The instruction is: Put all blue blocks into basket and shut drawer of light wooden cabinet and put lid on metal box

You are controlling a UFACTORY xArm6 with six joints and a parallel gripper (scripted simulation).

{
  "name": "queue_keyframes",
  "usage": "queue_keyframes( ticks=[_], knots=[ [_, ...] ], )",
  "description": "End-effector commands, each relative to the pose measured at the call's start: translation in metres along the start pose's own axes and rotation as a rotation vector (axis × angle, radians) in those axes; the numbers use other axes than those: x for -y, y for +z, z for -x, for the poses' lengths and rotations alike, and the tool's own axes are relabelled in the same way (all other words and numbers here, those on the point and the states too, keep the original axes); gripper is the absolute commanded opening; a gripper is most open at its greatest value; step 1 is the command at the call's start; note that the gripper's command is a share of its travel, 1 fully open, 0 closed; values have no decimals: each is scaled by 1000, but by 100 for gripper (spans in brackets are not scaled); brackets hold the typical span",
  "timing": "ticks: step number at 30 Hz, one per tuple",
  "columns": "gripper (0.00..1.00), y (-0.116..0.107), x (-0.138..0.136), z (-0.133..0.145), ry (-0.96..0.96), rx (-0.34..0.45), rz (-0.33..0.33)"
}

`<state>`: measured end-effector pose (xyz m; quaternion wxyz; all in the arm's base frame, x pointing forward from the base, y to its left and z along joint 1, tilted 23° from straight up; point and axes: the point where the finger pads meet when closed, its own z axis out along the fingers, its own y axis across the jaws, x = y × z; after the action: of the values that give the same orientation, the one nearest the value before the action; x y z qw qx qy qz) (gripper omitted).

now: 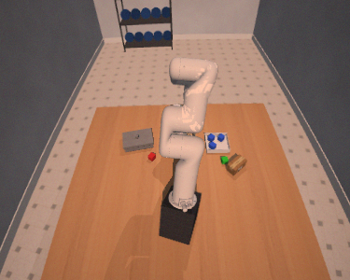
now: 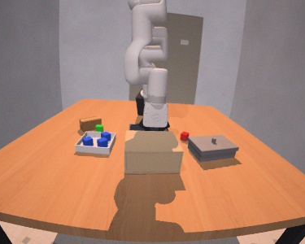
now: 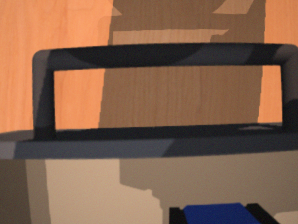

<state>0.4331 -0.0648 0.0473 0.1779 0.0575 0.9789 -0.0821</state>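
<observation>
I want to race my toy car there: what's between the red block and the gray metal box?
Only bare wooden table; the exterior view shows it.

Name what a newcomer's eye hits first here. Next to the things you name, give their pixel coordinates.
The big white robot arm (image 1: pixel 186 149) (image 2: pixel 150 53), rising mid-table from its black block base. Next, the saturated colours: three blue blocks in the white square basket (image 1: pixel 217 152) (image 2: pixel 93 150) beside the arm, plus a blue block (image 3: pixel 212 214) pinched in the gripper (image 3: pixel 220 215) at the wrist view's bottom edge.
</observation>
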Motion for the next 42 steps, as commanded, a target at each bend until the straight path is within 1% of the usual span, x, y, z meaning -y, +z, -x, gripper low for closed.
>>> queue_keyframes(
  ticks=[1,9,15,17,27,32,34,38,42],
  knots=[
    [0,-5,0,1,0,1,1],
    [0,-24,0,1,0,1,1],
    [0,-45,0,1,0,1,1],
    [0,-45,0,1,0,1,1],
    [0,-98,0,1,0,1,1],
    [0,-121,0,1,0,1,1],
    [0,-121,0,1,0,1,1],
    [0,-133,0,1,0,1,1],
    [0,-140,0,1,0,1,1]
  ],
)
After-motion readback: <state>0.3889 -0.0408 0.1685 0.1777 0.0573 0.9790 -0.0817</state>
